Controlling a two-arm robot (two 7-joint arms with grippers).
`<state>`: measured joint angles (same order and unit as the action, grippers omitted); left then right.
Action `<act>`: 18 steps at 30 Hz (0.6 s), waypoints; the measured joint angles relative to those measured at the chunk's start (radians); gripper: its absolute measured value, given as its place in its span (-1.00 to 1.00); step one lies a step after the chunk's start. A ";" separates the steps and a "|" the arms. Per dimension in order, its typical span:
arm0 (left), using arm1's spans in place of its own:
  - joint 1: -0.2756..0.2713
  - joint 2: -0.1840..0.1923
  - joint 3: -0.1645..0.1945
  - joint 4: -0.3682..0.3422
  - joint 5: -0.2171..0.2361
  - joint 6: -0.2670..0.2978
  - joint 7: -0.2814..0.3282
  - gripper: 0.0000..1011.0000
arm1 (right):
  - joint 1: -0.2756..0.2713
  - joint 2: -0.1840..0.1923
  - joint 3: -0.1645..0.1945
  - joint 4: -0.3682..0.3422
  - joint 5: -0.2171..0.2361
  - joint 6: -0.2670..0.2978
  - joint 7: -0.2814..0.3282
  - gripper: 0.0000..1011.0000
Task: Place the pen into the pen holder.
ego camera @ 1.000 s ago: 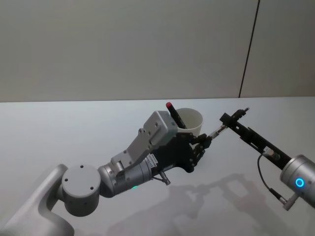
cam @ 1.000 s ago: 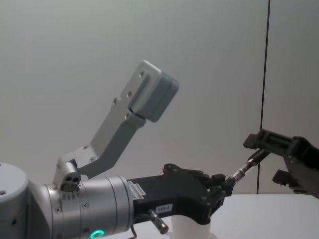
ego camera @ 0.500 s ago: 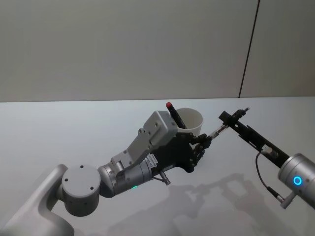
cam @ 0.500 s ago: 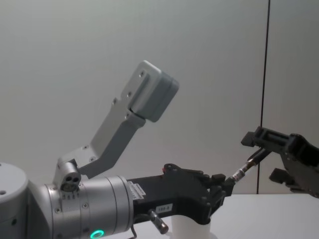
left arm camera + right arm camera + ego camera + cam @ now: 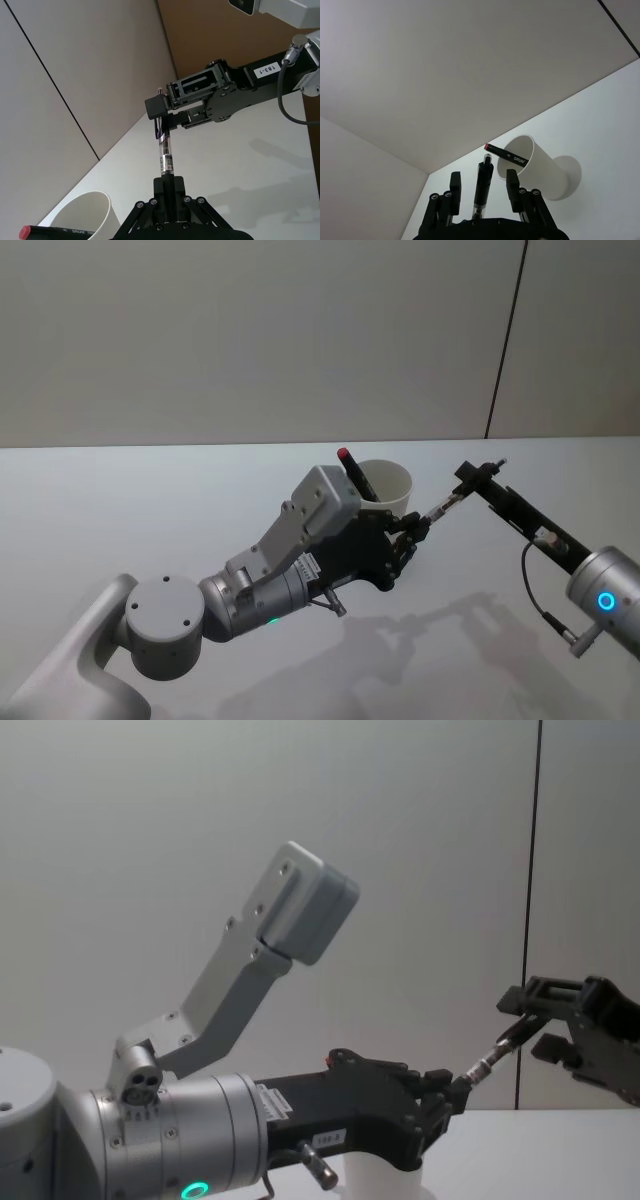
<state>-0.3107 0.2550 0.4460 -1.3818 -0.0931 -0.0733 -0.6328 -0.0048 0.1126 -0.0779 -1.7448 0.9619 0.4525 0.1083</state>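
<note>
The pen (image 5: 440, 507) is a slim clear-and-black stick held in the air, slanting up to the right. My left gripper (image 5: 415, 525) is shut on its lower end, just right of the pen holder (image 5: 390, 483), a white paper cup on the table. In the left wrist view the fingers (image 5: 168, 186) clamp the pen (image 5: 165, 155) beside the cup (image 5: 85, 215). My right gripper (image 5: 478, 476) is at the pen's upper end. In the right wrist view its fingers (image 5: 512, 182) stand open on either side of the pen (image 5: 482, 187), with a gap on each side.
A black marker with a red cap (image 5: 352, 470) leans inside the cup, sticking out over its left rim. The white table (image 5: 150, 510) ends at a grey wall with a dark vertical seam (image 5: 505, 340).
My right gripper has drawn back a little to the right along the pen. The left gripper, the pen and the cup have stayed in place.
</note>
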 joint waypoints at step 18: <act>0.000 0.000 0.000 0.000 0.000 0.000 0.000 -0.75 | 0.002 0.007 -0.007 0.000 0.037 -0.043 -0.004 -0.74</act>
<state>-0.3107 0.2549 0.4461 -1.3819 -0.0932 -0.0735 -0.6328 -0.0025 0.1200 -0.0846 -1.7452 0.9990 0.4099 0.1042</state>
